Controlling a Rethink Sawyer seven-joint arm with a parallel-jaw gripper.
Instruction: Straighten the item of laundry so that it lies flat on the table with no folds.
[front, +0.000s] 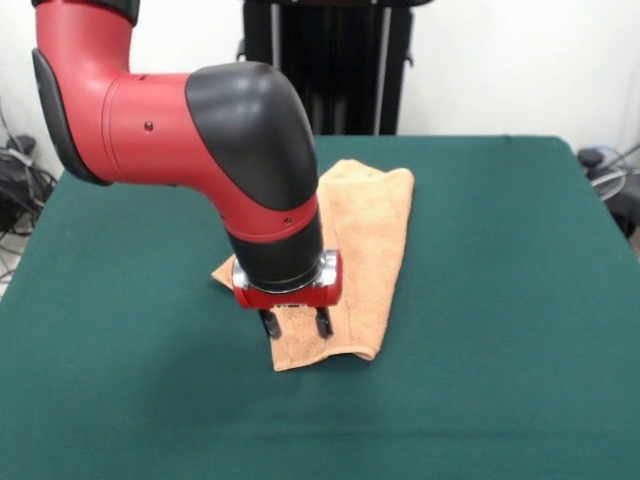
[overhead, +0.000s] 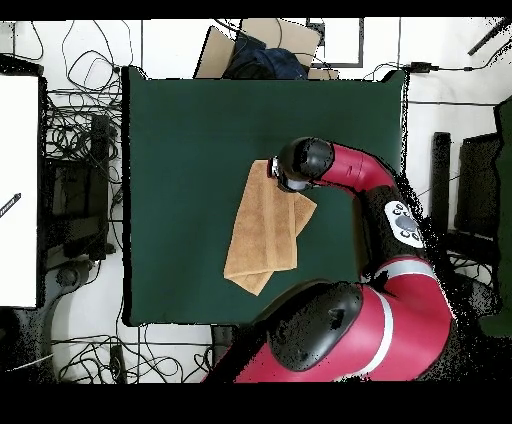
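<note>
Fingers (front: 296, 322), which we see spread apart and holding nothing, hang just above the near end of the folded towel (front: 372, 232) (doubled lengthwise), whose long axis runs away from them across the middle of the green bench (front: 500, 300).

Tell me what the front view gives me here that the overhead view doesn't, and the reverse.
Front only: the gripper with its two fingers spread, down at the near end of the towel, and the fold along the towel's right edge. Overhead only: the towel's whole outline, with a second layer poking out askew, plus all of the table; the arm's wrist hides the gripper. Both: the towel folded, not flat.
</note>
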